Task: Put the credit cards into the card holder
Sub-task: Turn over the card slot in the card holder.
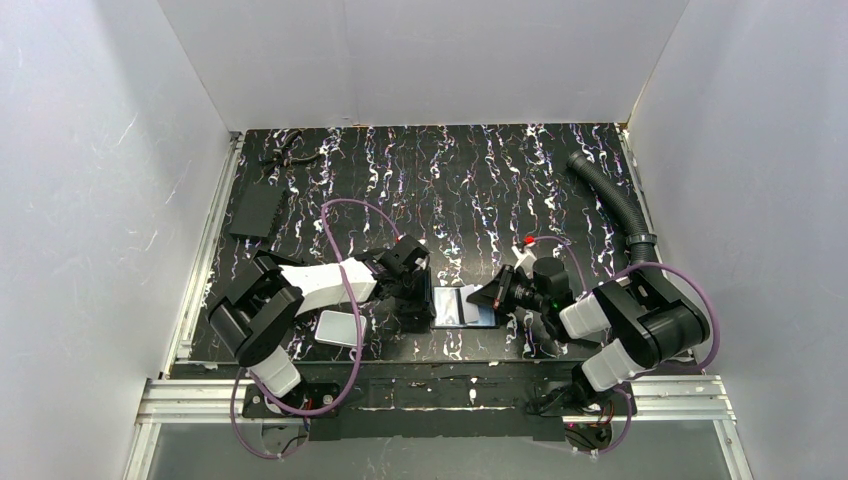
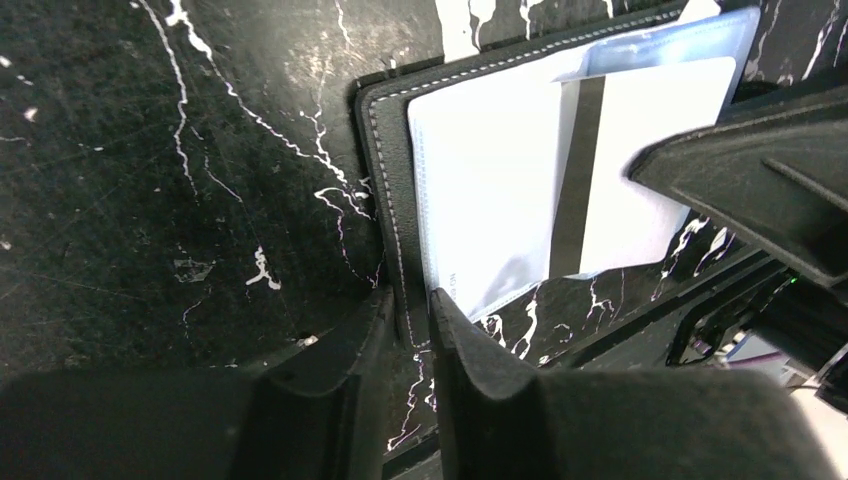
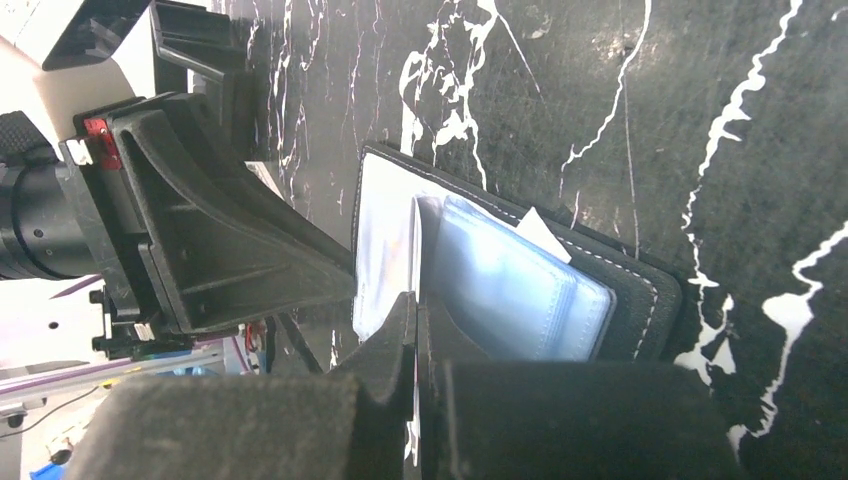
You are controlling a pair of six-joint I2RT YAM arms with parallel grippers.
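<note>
The card holder (image 1: 449,307) lies open on the table between my two grippers, its bluish clear pockets (image 3: 520,290) facing up. My left gripper (image 2: 408,305) is shut on its black stitched edge (image 2: 385,180). It also shows in the top view (image 1: 418,305). My right gripper (image 3: 417,305) is shut on a thin light credit card (image 2: 640,160) with a black stripe. The card is tilted over the holder. The right gripper also shows in the top view (image 1: 497,297).
A white rounded slab (image 1: 340,328) lies near the left arm at the front edge. A flat black plate (image 1: 256,210) and a small black tool (image 1: 285,152) sit at the far left. A black corrugated hose (image 1: 615,195) runs along the right side.
</note>
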